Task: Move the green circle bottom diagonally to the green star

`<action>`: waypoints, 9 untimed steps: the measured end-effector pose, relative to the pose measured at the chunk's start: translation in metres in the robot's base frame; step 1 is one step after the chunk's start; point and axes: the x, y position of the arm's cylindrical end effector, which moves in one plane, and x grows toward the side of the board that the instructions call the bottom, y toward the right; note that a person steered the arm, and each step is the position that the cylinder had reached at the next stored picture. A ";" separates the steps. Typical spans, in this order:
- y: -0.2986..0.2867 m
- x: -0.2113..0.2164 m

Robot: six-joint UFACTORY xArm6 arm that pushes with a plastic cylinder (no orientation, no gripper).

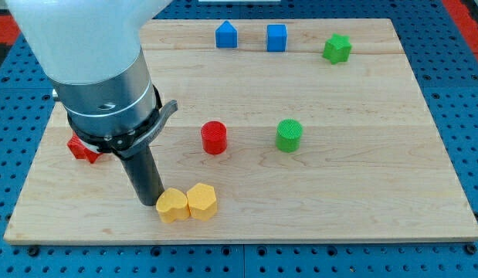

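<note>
The arm is reaching in from the view's top left, and my tip (pixel 148 202) is resting on the wooden surface (pixel 362 201) near the view's bottom left. The end effector here is only a straight dark rod, so it is neither clenching nor grasping anything. My tip is sitting just to the left of the yellow heart-shaped block (pixel 173 206), touching it or very nearly so. That block is pressing against the yellow hexagon block (pixel 201 201) on its right, and the 2 are lying side by side.

The green circle (pixel 289 135) is standing near the middle of the surface, well apart from my tip and to its upper right. The green star (pixel 337 49) is lying near the top edge, up and to the right of the green circle. The red circle (pixel 214 137) is sitting to the left of the green circle, on about the same level.

Along the top edge, 2 blue blocks are lying near each other: the blue house-shaped block (pixel 226 35) and the blue cube (pixel 276 37). A red block (pixel 83 148) is showing partly from under the arm at the view's left, its shape unclear.
</note>
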 end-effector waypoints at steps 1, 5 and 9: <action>0.014 -0.024; 0.203 -0.115; 0.298 -0.141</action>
